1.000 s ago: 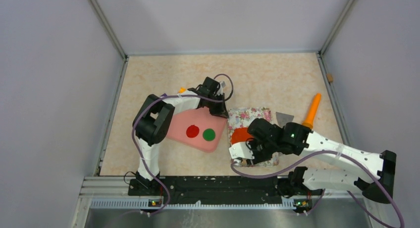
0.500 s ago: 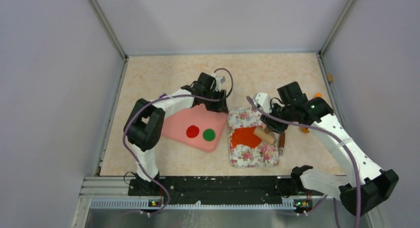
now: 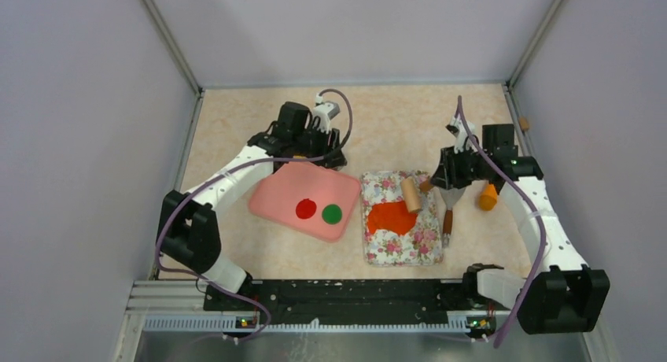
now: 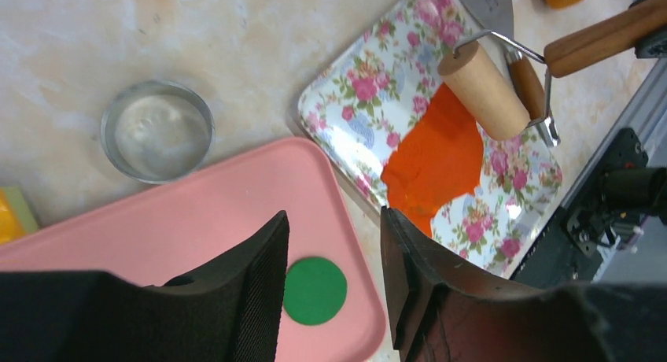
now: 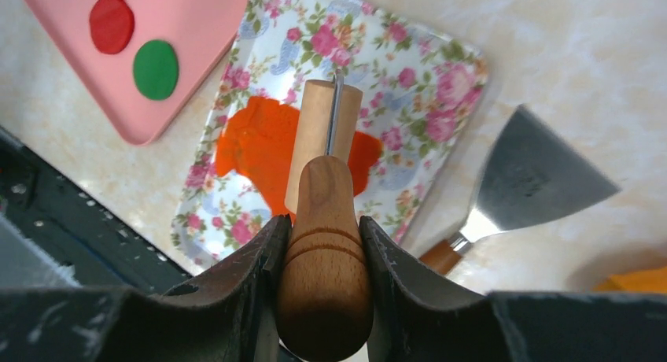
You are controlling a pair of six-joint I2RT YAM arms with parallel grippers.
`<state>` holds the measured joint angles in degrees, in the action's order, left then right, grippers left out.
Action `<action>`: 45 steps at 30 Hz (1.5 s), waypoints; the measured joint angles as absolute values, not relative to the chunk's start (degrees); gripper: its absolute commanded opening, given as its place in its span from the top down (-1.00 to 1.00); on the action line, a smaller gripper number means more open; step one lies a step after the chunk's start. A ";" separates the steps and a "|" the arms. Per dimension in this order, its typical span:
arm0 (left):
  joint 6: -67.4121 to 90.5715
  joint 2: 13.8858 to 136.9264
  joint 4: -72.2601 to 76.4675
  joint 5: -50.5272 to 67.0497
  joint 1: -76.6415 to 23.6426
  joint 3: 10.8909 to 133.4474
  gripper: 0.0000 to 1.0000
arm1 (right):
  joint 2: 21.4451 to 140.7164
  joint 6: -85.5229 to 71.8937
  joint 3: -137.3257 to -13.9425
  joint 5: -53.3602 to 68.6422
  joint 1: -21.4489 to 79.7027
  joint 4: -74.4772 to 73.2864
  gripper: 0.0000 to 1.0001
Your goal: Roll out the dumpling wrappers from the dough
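Observation:
The orange-red dough [image 3: 392, 217] lies flattened and ragged on a floral tray [image 3: 382, 248]. A red wrapper [image 3: 306, 209] and a green wrapper [image 3: 332, 213] rest on the pink tray [image 3: 275, 197]. My right gripper [image 3: 439, 179] is shut on the wooden handle of a small roller [image 5: 322, 134], whose drum sits over the dough's far edge [image 5: 256, 145]. My left gripper [image 4: 334, 220] hovers open and empty above the pink tray's far corner, with the green wrapper [image 4: 315, 289] below it. A metal ring cutter [image 4: 157, 131] stands on the table beside that tray.
A scraper [image 3: 449, 207] with a wooden handle lies right of the floral tray. An orange carrot-shaped stick [image 3: 488, 197] sits under my right forearm. A small brown bit [image 3: 523, 123] rests by the right wall. The grey walls close in on three sides.
My left gripper has opened and risen above the pink tray's far side. My right arm swung from the near side to the far right, drawing the roller across the dough to the tray's far end.

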<state>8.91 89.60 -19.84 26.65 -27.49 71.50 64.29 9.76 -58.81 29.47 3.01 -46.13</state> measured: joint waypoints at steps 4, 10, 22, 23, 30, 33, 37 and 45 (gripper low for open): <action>8.23 89.27 -20.51 28.29 -27.59 66.85 0.02 | 64.47 4.86 -53.58 33.32 2.48 -43.99 1.00; 9.06 90.26 -21.12 28.67 -27.59 62.11 0.02 | 66.32 4.34 -52.97 34.61 2.50 -43.13 1.00; 9.82 95.13 -19.16 28.67 -26.85 62.98 0.04 | 72.51 4.21 -51.09 37.41 3.29 -36.56 1.00; 10.20 95.72 -18.90 28.69 -26.46 63.07 0.04 | 73.95 3.88 -51.09 38.68 3.53 -35.75 1.00; 11.66 99.96 -18.44 28.38 -21.76 65.67 0.04 | 79.75 1.54 -50.81 43.94 8.03 -33.36 1.00; 11.77 100.51 -18.48 27.79 -20.21 67.83 0.04 | 79.72 -0.27 -49.50 44.69 9.63 -30.74 1.00; 11.75 100.55 -18.48 27.62 -19.20 70.37 0.03 | 79.55 -1.37 -49.30 45.34 9.72 -30.11 1.00; 11.49 100.51 -20.84 27.90 -18.83 71.48 0.04 | 77.67 1.48 -58.00 44.84 6.68 -39.92 1.00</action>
